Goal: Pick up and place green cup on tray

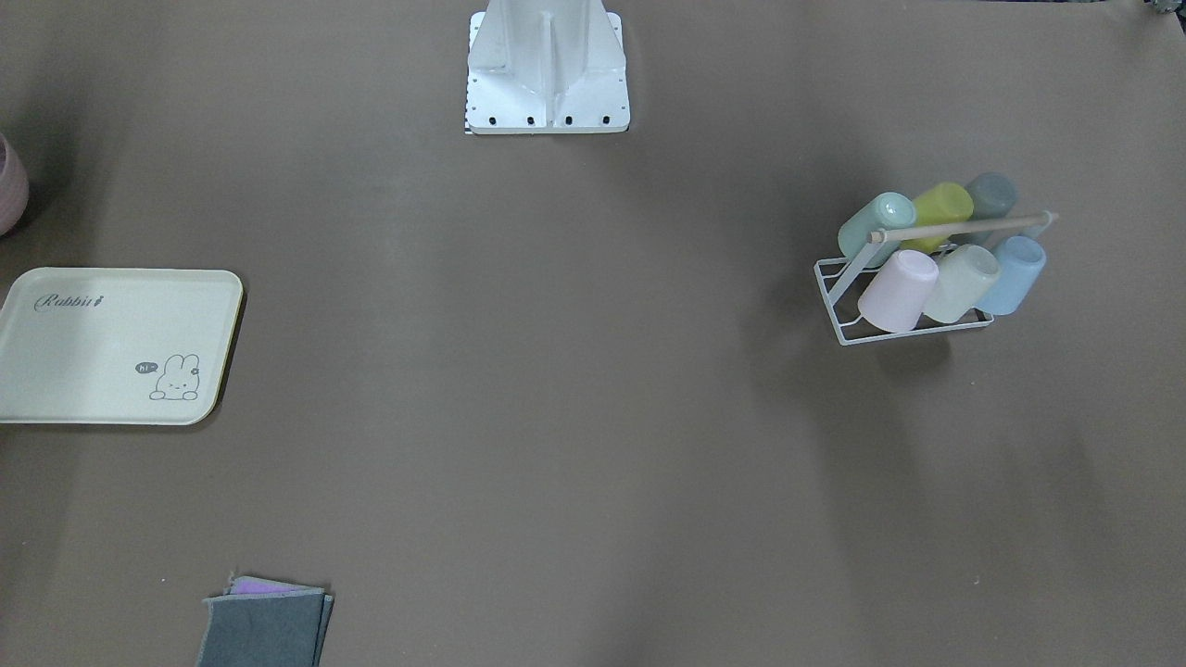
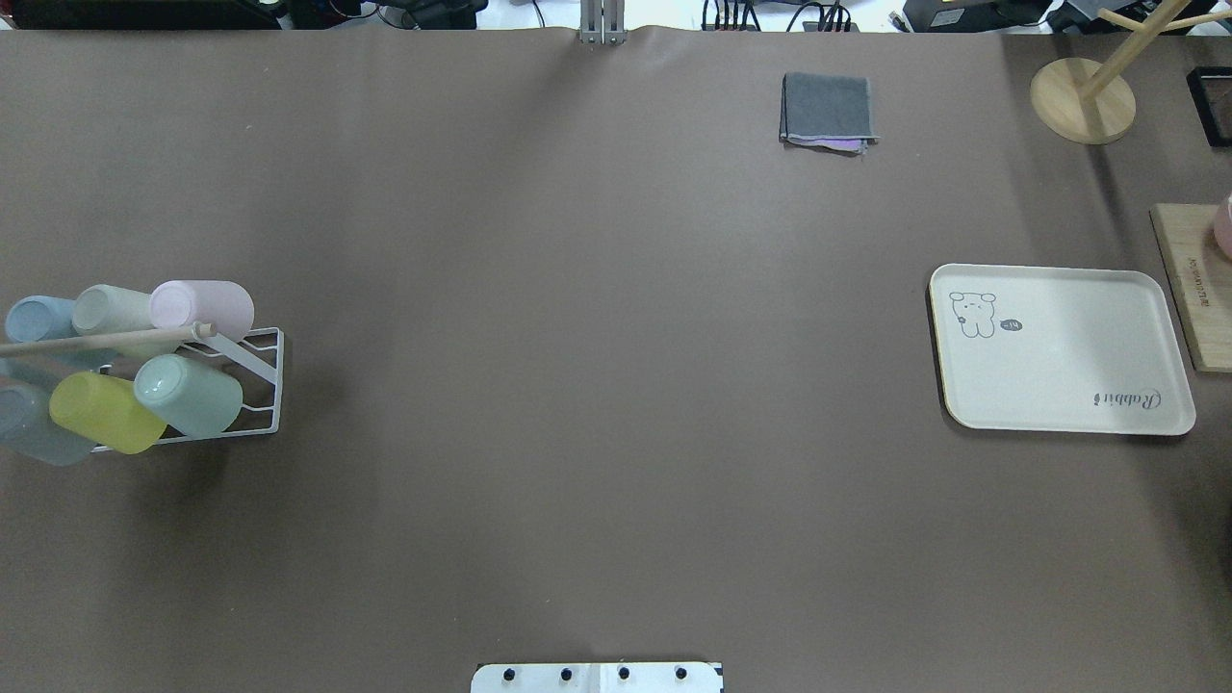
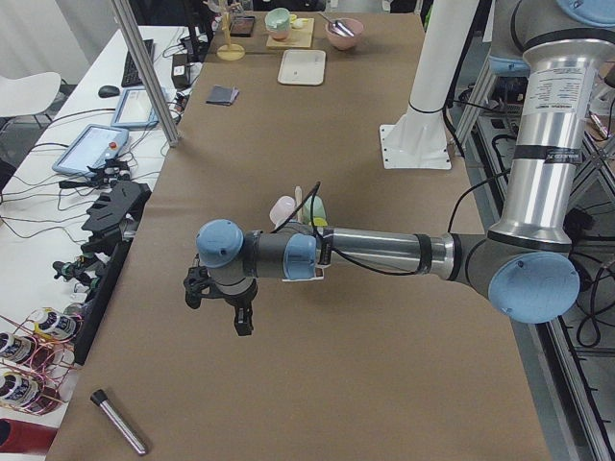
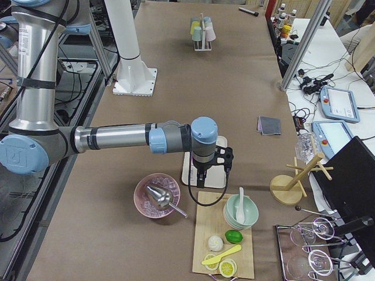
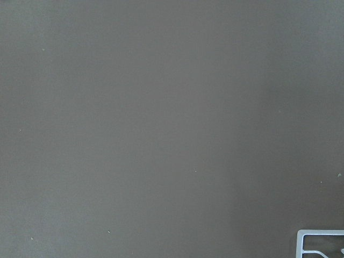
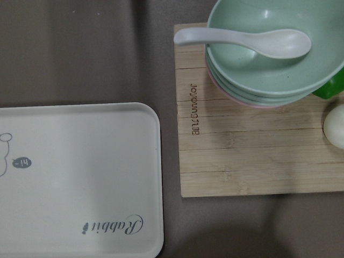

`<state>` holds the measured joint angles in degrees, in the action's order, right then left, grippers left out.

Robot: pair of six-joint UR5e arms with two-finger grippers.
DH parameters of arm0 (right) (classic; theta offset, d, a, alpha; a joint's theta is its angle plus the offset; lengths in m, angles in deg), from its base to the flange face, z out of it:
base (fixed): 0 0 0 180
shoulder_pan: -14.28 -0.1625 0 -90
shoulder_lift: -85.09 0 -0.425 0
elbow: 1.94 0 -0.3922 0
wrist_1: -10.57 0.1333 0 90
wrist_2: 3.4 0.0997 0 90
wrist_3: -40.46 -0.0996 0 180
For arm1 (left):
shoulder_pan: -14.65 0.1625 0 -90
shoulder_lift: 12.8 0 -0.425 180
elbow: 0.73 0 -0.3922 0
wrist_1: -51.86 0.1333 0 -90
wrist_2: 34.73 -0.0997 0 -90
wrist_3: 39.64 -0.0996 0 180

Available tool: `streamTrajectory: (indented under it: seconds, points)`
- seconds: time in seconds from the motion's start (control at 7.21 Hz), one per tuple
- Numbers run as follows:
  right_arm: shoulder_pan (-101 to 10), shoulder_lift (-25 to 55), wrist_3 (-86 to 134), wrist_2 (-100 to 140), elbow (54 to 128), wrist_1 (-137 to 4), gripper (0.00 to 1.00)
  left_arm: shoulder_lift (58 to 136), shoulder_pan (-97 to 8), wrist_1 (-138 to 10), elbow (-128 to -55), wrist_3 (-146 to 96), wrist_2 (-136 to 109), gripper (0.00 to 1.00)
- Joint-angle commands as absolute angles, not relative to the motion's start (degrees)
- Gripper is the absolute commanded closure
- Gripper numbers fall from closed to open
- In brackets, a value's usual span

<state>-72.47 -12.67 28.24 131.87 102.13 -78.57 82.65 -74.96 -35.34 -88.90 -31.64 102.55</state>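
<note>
**Cup.** The green cup [image 2: 188, 395] lies tilted in the wire rack [image 2: 278, 385] at the left of the overhead view. It touches the yellow cup [image 2: 101, 412] beside it. A wooden rod [image 2: 96, 339] crosses above the rack. The frame edge cuts off the rack's leftmost cups.

**Tray.** The tray [image 2: 1059, 356] lies flat on the desk [image 2: 597, 385] at the right of the overhead view, well apart from the rack. In the front-facing view the frame cuts off its left edge. The right wrist view shows only its right part, just beside a wooden board [image 6: 258, 150].

**Hands.** Neither hand appears in the overhead or front-facing view.
- The left hand [image 3: 215, 313] shows only in the left side view, hanging above the desk. Its arm hides most of the rack there. The hand is wide open.
- The right hand [image 4: 214, 172] shows only in the right side view, above the tray's near end. It is wide open too.

**Left wrist view.** This view shows bare desk, with one rack corner at the lower right.
</note>
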Motion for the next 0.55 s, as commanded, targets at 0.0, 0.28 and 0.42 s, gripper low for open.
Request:
streamTrajectory:
  seconds: [0.0,0.28,0.42]
  points:
    - [-73.17,-13.69,29.55,132.04,102.21,-78.55,0.0,82.65,-75.26,-35.16,-88.89,-31.56,102.64,0.01]
    - [-73.26,-13.87,30.0,131.6,102.12,-78.55,0.0,82.56,-75.26,-35.24,-89.15,-31.56,102.73,0.01]
    - [-73.52,-13.96,30.09,131.6,102.21,-78.55,0.0,82.56,-75.96,-35.24,-89.33,-31.56,102.9,0.01]
